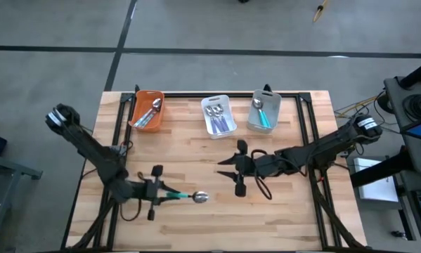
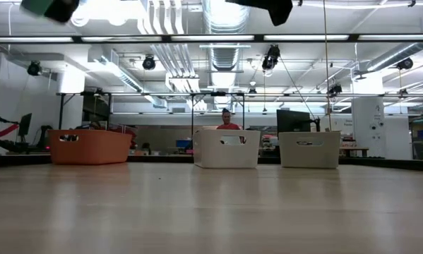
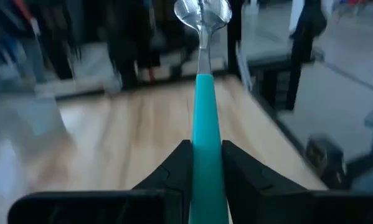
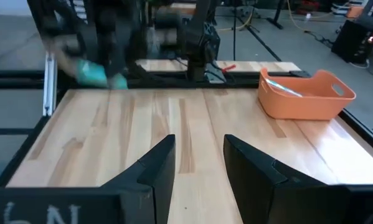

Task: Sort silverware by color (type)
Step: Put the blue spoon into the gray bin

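Observation:
My left gripper [image 1: 169,193] is over the near left part of the table, shut on a teal-handled spoon [image 1: 189,196] whose shiny bowl [image 3: 202,12] points toward the table's right. My right gripper [image 1: 228,169] hovers open over the table's middle with nothing between its fingers [image 4: 155,168]. More silverware lies in three bins along the far edge: an orange bin [image 1: 147,111], a white bin [image 1: 218,114] and a grey bin [image 1: 264,111]. My left gripper pinches the spoon's teal handle [image 3: 206,134] between its two fingers [image 3: 177,168], which come roughly level from the table's left and lie along the handle. The neck and bowl stick out ahead of the fingertips. The spoon is lifted clear of the table.
The wooden tabletop [image 2: 211,212] in front of the bins shows nothing lying on it in the low view. Black frame rails [image 1: 119,126] run along the table's sides. A person [image 2: 228,121] shows in the room far behind the white bin.

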`<action>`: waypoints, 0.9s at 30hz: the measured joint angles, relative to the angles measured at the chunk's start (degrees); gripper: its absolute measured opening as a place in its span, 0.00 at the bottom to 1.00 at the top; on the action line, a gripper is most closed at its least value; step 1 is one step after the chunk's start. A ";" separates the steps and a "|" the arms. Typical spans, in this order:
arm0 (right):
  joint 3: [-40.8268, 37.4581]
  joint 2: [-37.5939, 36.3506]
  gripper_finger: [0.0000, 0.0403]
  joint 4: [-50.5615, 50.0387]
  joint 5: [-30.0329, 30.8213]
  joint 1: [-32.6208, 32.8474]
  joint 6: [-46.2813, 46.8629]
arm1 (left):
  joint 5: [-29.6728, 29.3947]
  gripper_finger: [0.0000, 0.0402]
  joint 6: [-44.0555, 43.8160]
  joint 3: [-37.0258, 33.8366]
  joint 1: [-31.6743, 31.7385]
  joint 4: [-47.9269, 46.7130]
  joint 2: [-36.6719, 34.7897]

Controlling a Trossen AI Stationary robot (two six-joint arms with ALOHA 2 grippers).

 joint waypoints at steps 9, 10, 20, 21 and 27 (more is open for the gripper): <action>-0.51 8.58 0.32 20.19 -0.26 -0.13 -6.05 | 0.04 0.12 23.65 -0.13 4.59 15.13 -5.55; -0.53 9.72 0.32 24.19 -0.26 -0.13 -7.07 | 0.34 0.12 24.70 -0.13 5.62 15.53 -5.71; 1.96 14.48 0.40 40.67 -3.32 -0.63 -12.48 | 8.99 0.12 23.30 -0.15 14.57 16.26 -5.86; 2.67 14.75 0.41 40.68 -3.39 -0.89 -12.52 | 10.09 0.12 23.01 -0.15 15.13 16.76 -5.78; 6.41 17.07 0.45 40.41 -5.34 -2.68 -15.08 | 12.52 0.12 22.71 -0.15 16.50 18.87 -5.58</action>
